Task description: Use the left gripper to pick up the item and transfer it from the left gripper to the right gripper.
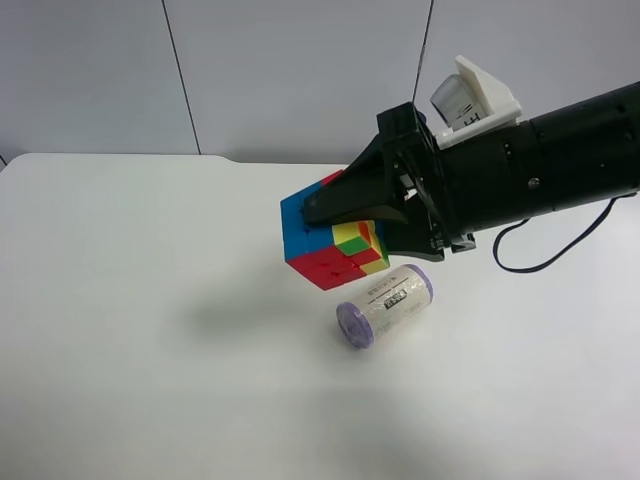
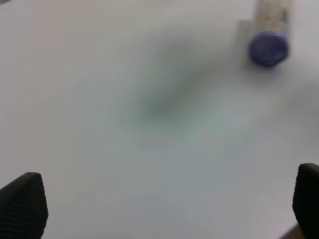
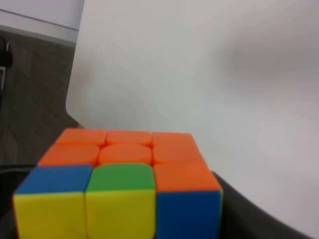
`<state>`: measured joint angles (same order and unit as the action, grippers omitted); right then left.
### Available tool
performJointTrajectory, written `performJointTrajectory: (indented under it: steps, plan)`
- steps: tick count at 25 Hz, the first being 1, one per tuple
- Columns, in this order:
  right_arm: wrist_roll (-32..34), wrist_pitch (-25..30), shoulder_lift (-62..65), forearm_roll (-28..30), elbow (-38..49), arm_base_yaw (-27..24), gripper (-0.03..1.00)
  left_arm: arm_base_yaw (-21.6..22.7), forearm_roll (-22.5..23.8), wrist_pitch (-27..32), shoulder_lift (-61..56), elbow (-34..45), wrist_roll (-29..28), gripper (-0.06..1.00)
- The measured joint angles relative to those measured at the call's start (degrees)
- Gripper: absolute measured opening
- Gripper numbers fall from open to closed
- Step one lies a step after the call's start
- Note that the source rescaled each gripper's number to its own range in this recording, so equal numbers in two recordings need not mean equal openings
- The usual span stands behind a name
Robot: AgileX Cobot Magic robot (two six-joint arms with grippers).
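The item, a small puzzle cube [image 1: 325, 245] with red, blue, yellow and green squares, hangs above the white table [image 1: 120, 300]. The right gripper [image 1: 340, 225], on the black arm with the white boxy housing [image 1: 470, 100], is shut on it. In the right wrist view the cube [image 3: 119, 184] fills the foreground, orange face up, with a dark finger [image 3: 249, 214] beside it. The left gripper [image 2: 159, 209] shows only in the left wrist view. Its two black fingertips [image 2: 22, 204] stand wide apart and empty over bare table. It is out of the exterior high view.
A purple-ended cylindrical roll [image 1: 385, 305] lies on the table just below and to the view's right of the held cube. It also shows in the left wrist view [image 2: 269, 45], blurred. The table's far edge meets a grey wall.
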<state>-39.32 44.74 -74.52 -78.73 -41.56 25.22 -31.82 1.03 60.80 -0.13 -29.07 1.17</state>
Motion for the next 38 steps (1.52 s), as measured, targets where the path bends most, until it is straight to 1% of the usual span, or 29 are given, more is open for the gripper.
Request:
performJointTrajectory:
  steps: [5,8,11,14,17,21,24,26,28,30,33,34,36,38]
  plan:
    - [0.0,0.11,0.0,0.0,0.0,0.0,0.0,14.12,-0.02,-0.05,0.0,0.0,0.0,1.0]
    - [0.0,0.11,0.0,0.04,0.0,0.0,0.0,19.92,-0.02,-0.05,0.0,0.0,0.0,1.0]
    - [0.0,0.11,0.0,0.04,0.0,0.0,0.0,23.77,-0.02,-0.05,0.0,0.0,0.0,1.0]
    - [0.0,0.11,0.0,0.27,0.0,0.0,0.0,25.57,-0.02,-0.05,0.0,0.0,0.0,1.0]
    - [0.06,-0.24,0.0,1.56,0.0,0.0,0.0,25.76,-0.07,-0.05,0.0,0.0,0.0,1.0]
    - [1.8,-0.49,0.0,2.28,0.0,0.0,0.0,25.76,-0.07,-0.05,0.0,0.0,0.0,1.0]
    - [4.34,-0.49,0.0,5.27,-0.69,0.0,0.0,25.76,-0.07,-0.06,0.0,0.0,0.0,1.0]
    - [7.23,-0.49,0.0,10.0,-2.66,0.0,0.0,25.76,-0.07,-0.11,0.0,0.0,0.0,1.0]
    - [11.62,-0.49,-0.02,16.41,-5.5,0.0,0.0,25.76,-0.07,-0.11,0.0,0.0,0.0,1.0]
    - [17.23,-0.36,-0.06,24.52,-8.8,0.0,0.0,25.76,-0.07,-0.11,0.0,0.0,0.0,1.0]
    - [27.72,0.64,-0.06,39.68,-14.18,0.0,0.0,25.76,-0.07,-0.11,0.0,0.0,0.0,1.0]
    - [30.76,1.44,-0.06,45.6,-16.01,0.0,0.0,25.76,-0.07,-0.11,0.0,0.0,0.0,1.0]
    - [38.24,5.03,-0.06,57.32,-19.14,0.0,0.0,25.76,-0.07,-0.11,0.0,0.0,0.0,1.0]
    - [43.23,9.3,-0.06,67.21,-21.15,-0.54,0.0,25.76,-0.07,-0.11,0.0,0.0,0.0,1.0]
